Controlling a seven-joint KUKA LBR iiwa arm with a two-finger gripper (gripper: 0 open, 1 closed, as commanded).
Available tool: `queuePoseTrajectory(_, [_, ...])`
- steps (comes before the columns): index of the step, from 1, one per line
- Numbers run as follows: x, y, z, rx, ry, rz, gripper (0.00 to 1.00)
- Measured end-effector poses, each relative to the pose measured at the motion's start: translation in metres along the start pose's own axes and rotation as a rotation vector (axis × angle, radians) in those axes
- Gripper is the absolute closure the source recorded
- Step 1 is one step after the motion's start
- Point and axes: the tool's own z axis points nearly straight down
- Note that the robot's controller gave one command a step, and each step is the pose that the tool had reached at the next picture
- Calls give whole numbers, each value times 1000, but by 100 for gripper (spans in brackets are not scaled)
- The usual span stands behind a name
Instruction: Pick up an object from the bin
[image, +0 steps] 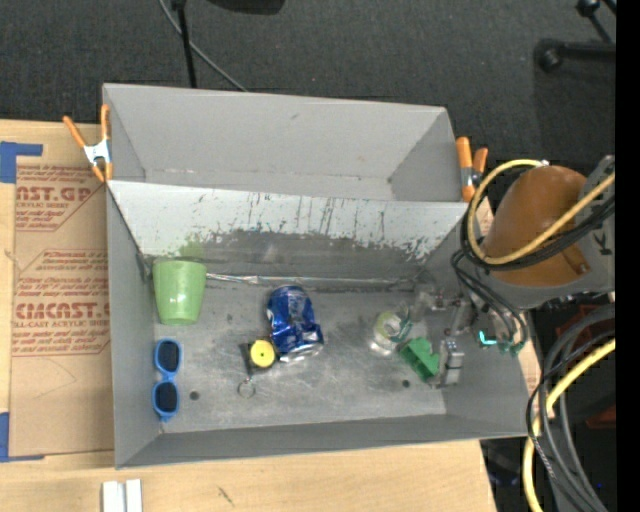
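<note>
Gripper (446, 346): low at the bin's right end, close to the right wall; whether it is spread or closed cannot be told.
Contact: a small green piece (419, 356), angular and plastic-looking, lies just beside the gripper on its left; a grip on it is not visible.
Neighbour: a clear, roundish, glossy item (386, 333) sits against the green piece's upper left.
Bin (330, 405): grey metal, floor scuffed and streaked.
Centre: crushed blue can (293, 322), with a small yellow disc (262, 354) beside it.
Left end: pale green plastic cup (180, 290); blue sunglasses (165, 378) below it, well apart from the gripper.
</note>
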Motion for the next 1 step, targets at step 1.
queuePoseTrajectory(1, [-38,17,65,-1,-8,391,0])
